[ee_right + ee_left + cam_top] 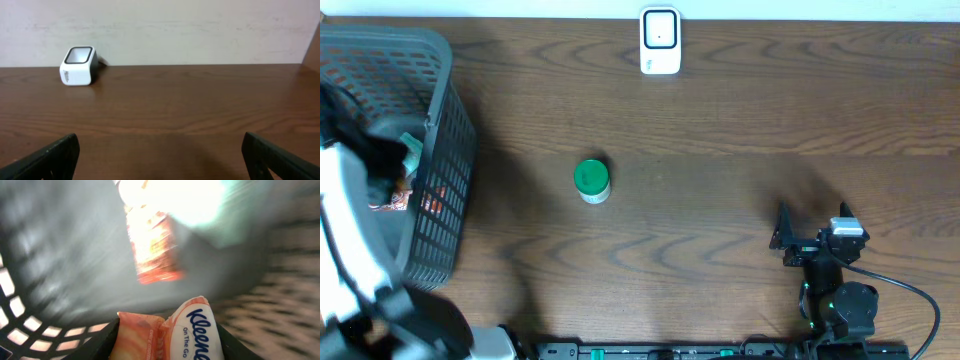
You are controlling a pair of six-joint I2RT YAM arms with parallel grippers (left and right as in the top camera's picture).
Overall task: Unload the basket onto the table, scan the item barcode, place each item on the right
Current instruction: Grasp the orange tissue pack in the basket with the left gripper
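Observation:
A white and orange Kleenex tissue pack [172, 332] sits between the fingers of my left gripper [167, 342], touching both, so the gripper is shut on it. That gripper [392, 168] is above the grey mesh basket [455, 120] at the left edge. The white barcode scanner [660, 41] stands at the back middle of the table, and the right wrist view has it far left [77, 66]. My right gripper [810, 237] rests open near the front right, with only bare wood between its fingers [55, 155].
A small jar with a green cap [591, 180] stands on the wooden table left of centre. A blurred orange packet [155, 250] lies down in the basket. The basket's walls are below the left gripper.

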